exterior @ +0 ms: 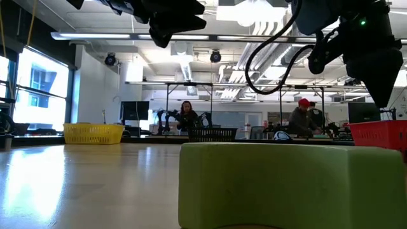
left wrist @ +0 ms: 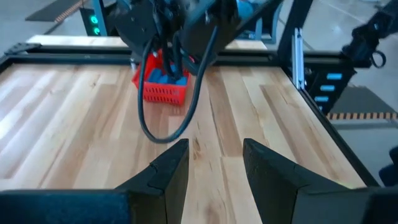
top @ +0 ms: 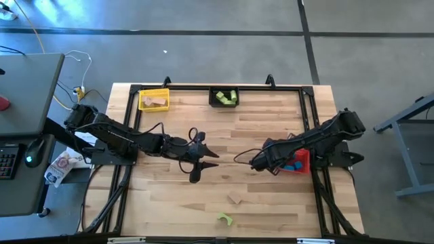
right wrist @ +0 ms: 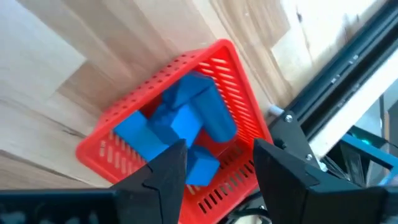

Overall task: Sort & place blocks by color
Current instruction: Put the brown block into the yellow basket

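Blues in red bin [right wrist: 233, 74], my right jaws [right wrist: 214, 165] parted, empty above it; left jaws [left wrist: 214, 168] parted, empty; tan block [top: 235, 198] & green block [top: 224, 219] left on surface.

Two people [exterior: 186, 114], perhaps seated, beyond the table [top: 169, 196]; keyboard [top: 8, 161] alongside.

The worktop [top: 224, 183] is pale wood in long glued strips, smooth with a soft sheen that catches the ceiling light in the low view. A black metal frame [top: 306, 102] edges it. The red bin [right wrist: 239, 87] is slatted plastic, slightly glossy; the blue blocks [right wrist: 186, 115] inside look smooth and matt. The yellow bin [top: 153, 99] and the black bin [top: 224, 97] at the far edge show the same slatted plastic. The near green block [exterior: 286, 184] has a matt, faintly grainy face. Both arms are matt dark plastic.
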